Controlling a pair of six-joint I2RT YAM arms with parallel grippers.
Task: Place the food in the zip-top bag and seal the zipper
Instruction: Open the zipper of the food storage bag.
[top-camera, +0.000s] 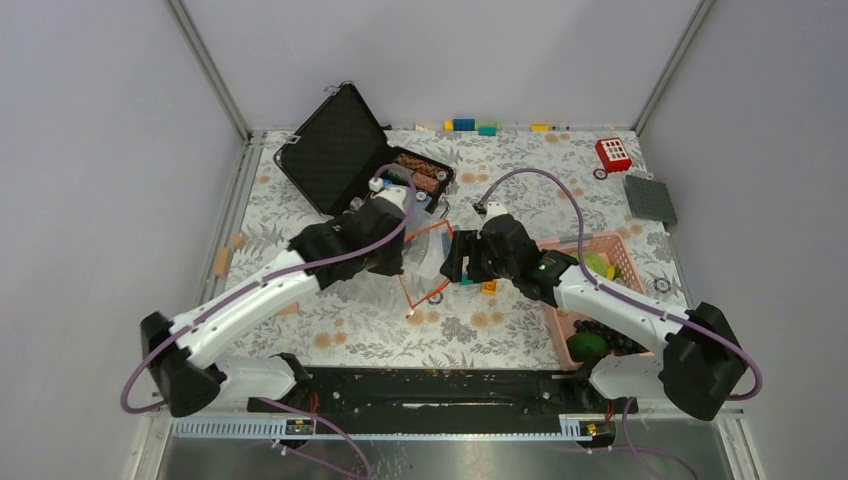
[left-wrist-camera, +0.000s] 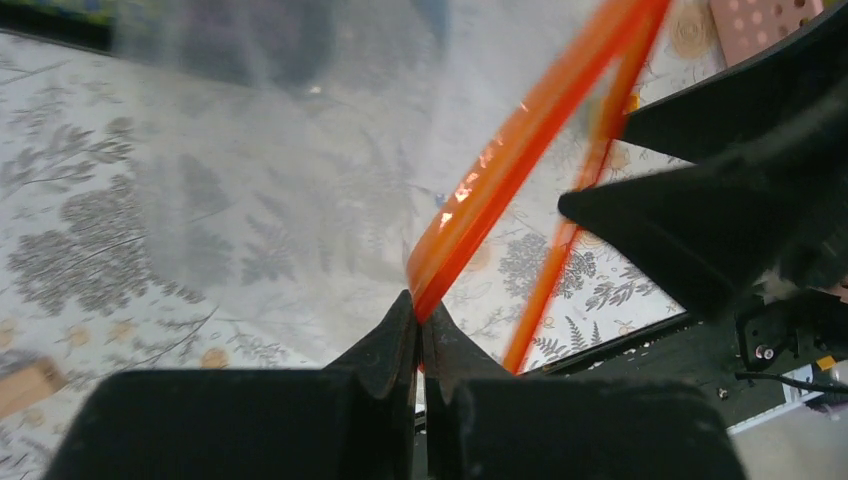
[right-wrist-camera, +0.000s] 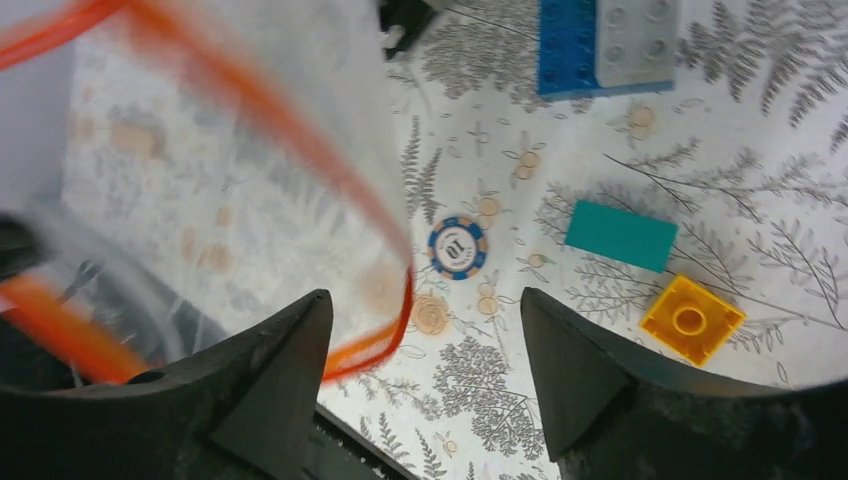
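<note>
While the food (top-camera: 588, 345) lies in the pink basket (top-camera: 628, 258) at the lower right of the top view, the zip-top bag (top-camera: 428, 262) is seen at the middle of the frame, between both claws, its mouth gaping. The zipper (left-wrist-camera: 500, 150) is pinched by the left gripper (left-wrist-camera: 421, 308), whose fingers are pressed together on the orange strip. The right gripper (right-wrist-camera: 425, 335) is spread wide; the strip curls just beside one finger (right-wrist-camera: 285, 360), and whether they touch cannot be told. Beyond it a poker chip (right-wrist-camera: 458, 247), a teal brick (right-wrist-camera: 620, 236) and a yellow brick (right-wrist-camera: 692, 318) are scattered. Farthest, at upper left, a black case (top-camera: 335, 145) is propped open.
</note>
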